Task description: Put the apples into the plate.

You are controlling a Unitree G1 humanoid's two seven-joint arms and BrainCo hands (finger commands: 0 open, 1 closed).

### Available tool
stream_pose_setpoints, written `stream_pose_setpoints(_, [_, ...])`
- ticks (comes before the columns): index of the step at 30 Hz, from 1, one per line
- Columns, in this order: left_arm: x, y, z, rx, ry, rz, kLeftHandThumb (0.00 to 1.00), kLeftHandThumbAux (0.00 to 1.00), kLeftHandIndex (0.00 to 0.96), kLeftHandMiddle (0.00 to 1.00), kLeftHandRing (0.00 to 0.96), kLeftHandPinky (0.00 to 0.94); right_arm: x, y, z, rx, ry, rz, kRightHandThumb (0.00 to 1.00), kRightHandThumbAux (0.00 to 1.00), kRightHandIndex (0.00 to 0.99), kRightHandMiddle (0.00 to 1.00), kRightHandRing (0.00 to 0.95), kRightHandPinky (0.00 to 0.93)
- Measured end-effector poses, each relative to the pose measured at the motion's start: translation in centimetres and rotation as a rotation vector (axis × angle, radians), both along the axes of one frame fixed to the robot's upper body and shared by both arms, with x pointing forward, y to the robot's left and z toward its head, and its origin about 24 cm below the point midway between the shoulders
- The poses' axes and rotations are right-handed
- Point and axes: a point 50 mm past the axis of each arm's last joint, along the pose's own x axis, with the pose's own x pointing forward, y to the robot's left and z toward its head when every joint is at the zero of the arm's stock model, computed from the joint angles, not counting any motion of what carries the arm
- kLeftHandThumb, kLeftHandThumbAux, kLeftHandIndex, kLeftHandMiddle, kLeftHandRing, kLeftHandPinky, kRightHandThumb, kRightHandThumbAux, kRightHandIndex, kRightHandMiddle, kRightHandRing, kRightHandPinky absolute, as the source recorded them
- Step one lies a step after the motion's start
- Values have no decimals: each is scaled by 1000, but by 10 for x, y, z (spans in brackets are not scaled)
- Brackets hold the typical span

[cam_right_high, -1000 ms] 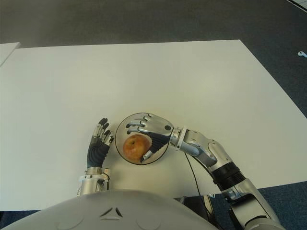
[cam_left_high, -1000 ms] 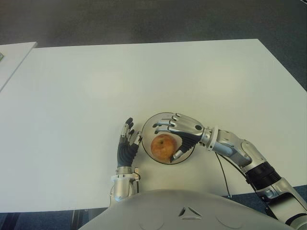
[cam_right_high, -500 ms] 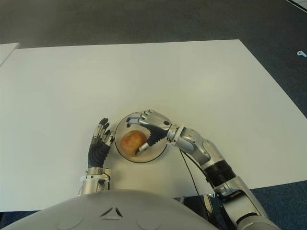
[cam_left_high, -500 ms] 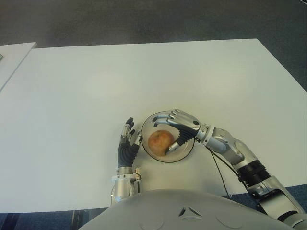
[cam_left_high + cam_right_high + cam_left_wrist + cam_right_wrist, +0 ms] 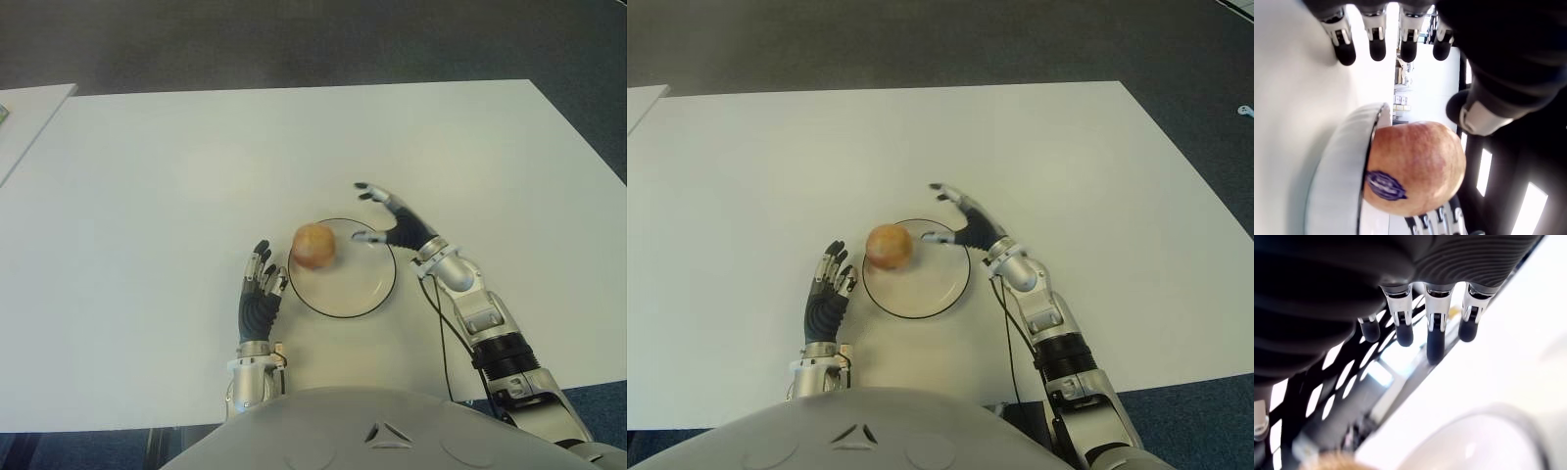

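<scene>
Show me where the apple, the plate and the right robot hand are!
apple (image 5: 314,245), left eye view, middle of its top.
plate (image 5: 350,286), left eye view, bare inside.
right robot hand (image 5: 402,224), left eye view, its palm.

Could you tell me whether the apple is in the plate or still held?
In the plate, released: the apple sits by its far-left rim, the right hand open beside it.

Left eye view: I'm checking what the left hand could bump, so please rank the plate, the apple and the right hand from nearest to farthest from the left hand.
1. The plate: its rim lies just right of the left hand.
2. The apple: on the plate's far left edge, beyond the left hand's fingertips.
3. The right hand: open, at the plate's far right rim.
</scene>
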Motion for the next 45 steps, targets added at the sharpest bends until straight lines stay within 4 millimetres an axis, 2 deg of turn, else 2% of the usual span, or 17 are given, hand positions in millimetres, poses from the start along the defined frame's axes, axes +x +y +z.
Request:
stream_pose_setpoints(2, [-1, 0, -1, -1, -2, 7, 173, 585, 18, 48, 27, 46, 3, -6, -1, 86, 42, -50, 199, 556, 54, 137, 133, 127])
stream_pose_setpoints(6, [-2, -1, -2, -3, -5, 11, 176, 582, 21, 49, 27, 48, 7, -20, -20, 280, 165, -144, 223, 605, 59, 151, 139, 145])
stream_pose_setpoints(12, [-2, 0, -2, -1, -7, 20, 170, 604, 14, 34, 20, 37, -2, -29, -44, 473, 263, -243, 257, 622, 93, 189, 175, 201])
stream_pose_setpoints(16, [-3, 0, -1, -1, -8, 21, 166, 609, 10, 23, 15, 32, -10, -31, -48, 552, 263, -282, 271, 623, 119, 211, 202, 237])
stream_pose_setpoints(27, [-3, 1, -1, -2, -11, 30, 163, 601, 8, 16, 4, 21, -26, -37, -48, 644, 254, -339, 284, 614, 151, 246, 229, 244])
stream_pose_setpoints(36, [-4, 3, 1, -8, -19, 36, 174, 602, 9, 12, 3, 22, -31, -35, -49, 660, 265, -350, 242, 608, 150, 248, 220, 217])
stream_pose_setpoints(45, [-5, 5, 4, -1, -24, 42, 178, 573, 27, 41, 28, 62, -33, -36, -51, 679, 277, -352, 257, 615, 154, 247, 210, 207])
